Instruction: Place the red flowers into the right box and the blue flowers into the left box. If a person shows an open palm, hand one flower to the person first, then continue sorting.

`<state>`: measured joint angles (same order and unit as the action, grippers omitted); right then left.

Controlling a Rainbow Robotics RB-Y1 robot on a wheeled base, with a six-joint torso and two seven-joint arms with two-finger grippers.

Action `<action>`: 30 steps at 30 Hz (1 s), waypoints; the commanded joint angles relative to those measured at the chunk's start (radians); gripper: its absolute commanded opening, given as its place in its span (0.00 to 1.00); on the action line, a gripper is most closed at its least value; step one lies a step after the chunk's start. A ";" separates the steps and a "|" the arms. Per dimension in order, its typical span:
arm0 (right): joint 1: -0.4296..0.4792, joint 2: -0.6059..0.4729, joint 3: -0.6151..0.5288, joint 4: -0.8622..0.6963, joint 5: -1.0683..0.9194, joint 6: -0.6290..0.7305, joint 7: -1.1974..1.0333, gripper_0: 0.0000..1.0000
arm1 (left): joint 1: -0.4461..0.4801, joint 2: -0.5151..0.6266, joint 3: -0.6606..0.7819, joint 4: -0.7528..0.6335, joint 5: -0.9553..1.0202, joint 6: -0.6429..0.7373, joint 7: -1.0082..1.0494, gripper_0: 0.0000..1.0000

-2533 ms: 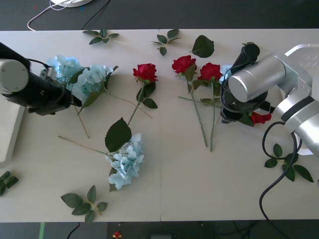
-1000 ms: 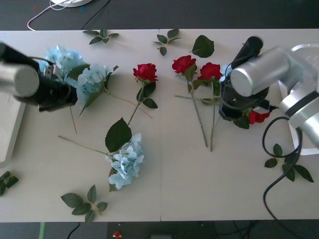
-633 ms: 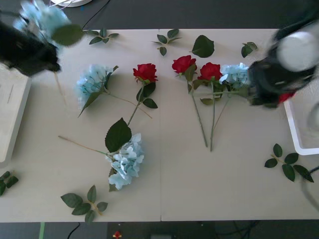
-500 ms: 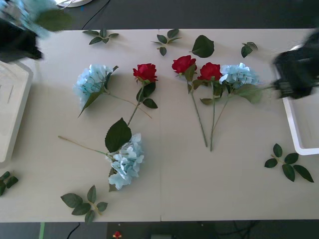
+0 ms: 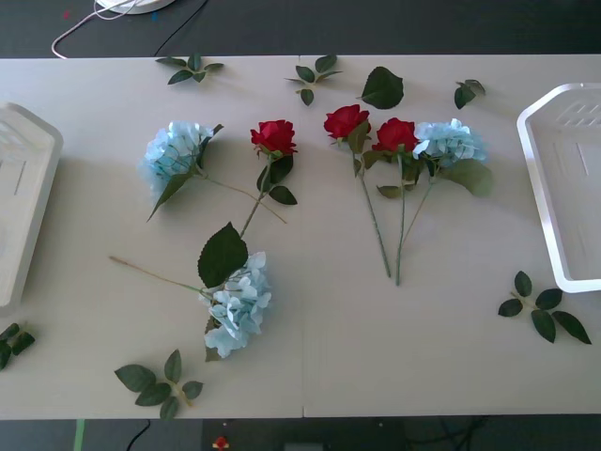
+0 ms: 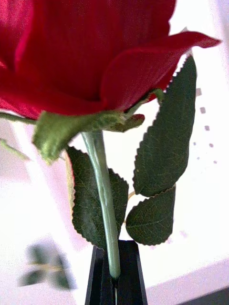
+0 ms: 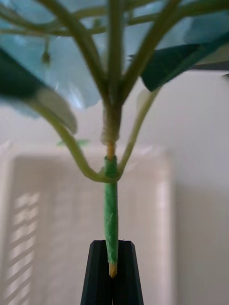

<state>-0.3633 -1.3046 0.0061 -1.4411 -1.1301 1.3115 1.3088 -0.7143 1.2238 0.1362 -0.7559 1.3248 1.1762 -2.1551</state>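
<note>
In the right wrist view my right gripper (image 6: 115, 274) is shut on the green stem of a red flower (image 6: 81, 52), held over the white floor of the right box (image 6: 205, 157). In the left wrist view my left gripper (image 7: 111, 271) is shut on the stem of a blue flower (image 7: 71, 71), with the left box (image 7: 157, 209) behind it. In the front view the left box (image 5: 23, 202) sits at the table's left edge and the right box (image 5: 545, 197) at its right edge. Three red flowers (image 5: 346, 120) and three blue flowers (image 5: 237, 305) lie on the table between them.
Loose green leaf sprigs lie at the back (image 5: 315, 73), front left (image 5: 161, 381) and front right (image 5: 540, 305). A big single leaf (image 5: 382, 87) rests behind the roses. A white cable (image 5: 84, 21) runs beyond the far edge.
Both arms have swung outward and left the front view, the left carrying a blue flower to the left, the right carrying a red rose to the right. A blue flower beside the roses is uncovered.
</note>
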 commanded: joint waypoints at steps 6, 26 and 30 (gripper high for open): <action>-0.014 0.079 -0.008 0.156 0.139 -0.195 0.231 0.00 | 0.317 0.022 0.160 -0.068 -0.013 -0.078 -0.016 0.00; -0.286 0.260 0.255 0.472 0.385 -0.483 0.224 0.00 | 0.366 -0.150 0.000 -0.068 -0.167 -0.412 -0.016 0.01; -0.290 0.272 0.261 0.484 0.397 -0.495 0.219 0.00 | 0.371 -0.178 -0.046 -0.066 -0.148 -0.494 -0.008 0.02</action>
<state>-0.6172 -1.0467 0.2663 -0.9628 -0.7531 0.8290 1.5239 -0.3579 1.0641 0.1201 -0.8008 1.1684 0.7248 -2.1455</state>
